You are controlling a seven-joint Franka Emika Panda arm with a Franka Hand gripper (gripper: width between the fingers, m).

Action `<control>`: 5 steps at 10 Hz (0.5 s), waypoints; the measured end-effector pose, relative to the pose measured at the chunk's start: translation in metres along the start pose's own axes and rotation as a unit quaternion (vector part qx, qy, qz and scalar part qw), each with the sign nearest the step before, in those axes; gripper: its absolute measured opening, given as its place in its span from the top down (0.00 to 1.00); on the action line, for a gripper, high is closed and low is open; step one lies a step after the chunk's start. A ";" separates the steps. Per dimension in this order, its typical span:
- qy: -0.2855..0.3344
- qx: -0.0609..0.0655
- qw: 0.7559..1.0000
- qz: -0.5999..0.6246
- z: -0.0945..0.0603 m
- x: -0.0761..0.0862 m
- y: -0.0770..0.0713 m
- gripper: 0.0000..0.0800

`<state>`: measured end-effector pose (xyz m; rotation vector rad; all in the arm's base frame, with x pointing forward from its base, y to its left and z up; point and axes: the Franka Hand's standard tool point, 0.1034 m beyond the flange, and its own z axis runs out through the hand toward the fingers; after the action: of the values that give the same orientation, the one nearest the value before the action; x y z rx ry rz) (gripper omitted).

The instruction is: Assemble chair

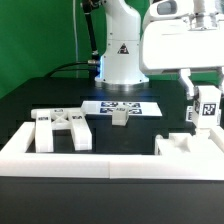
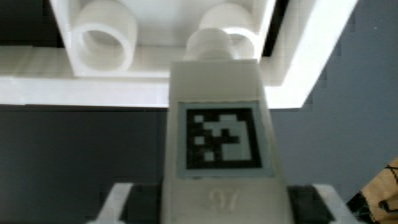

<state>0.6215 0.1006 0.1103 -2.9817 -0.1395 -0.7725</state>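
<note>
White X-braced panel is lying by the table's near edge at the exterior view's left. The marker board and a small block are sitting mid-table. A notched block is resting near the corner at the exterior view's right. Above it, my gripper is clamping a leg piece, jaws narrow. Judged step: insertion, and I am needing alignment with the round sockets next. Its square tag is showing a code pattern only, no readable writing.

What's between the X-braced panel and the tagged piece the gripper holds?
A small white block, beside the marker board, separates panel and tagged piece; exterior view shows it.
</note>
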 end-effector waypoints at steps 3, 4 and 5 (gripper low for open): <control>0.001 0.002 1.000 -0.006 0.011 0.006 -0.005 0.63; 0.001 0.002 1.000 -0.007 0.014 0.007 -0.005 0.63; 0.001 0.002 1.000 -0.008 0.016 0.009 -0.005 0.63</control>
<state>0.6364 0.1076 0.1004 -2.9794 -0.1659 -0.7763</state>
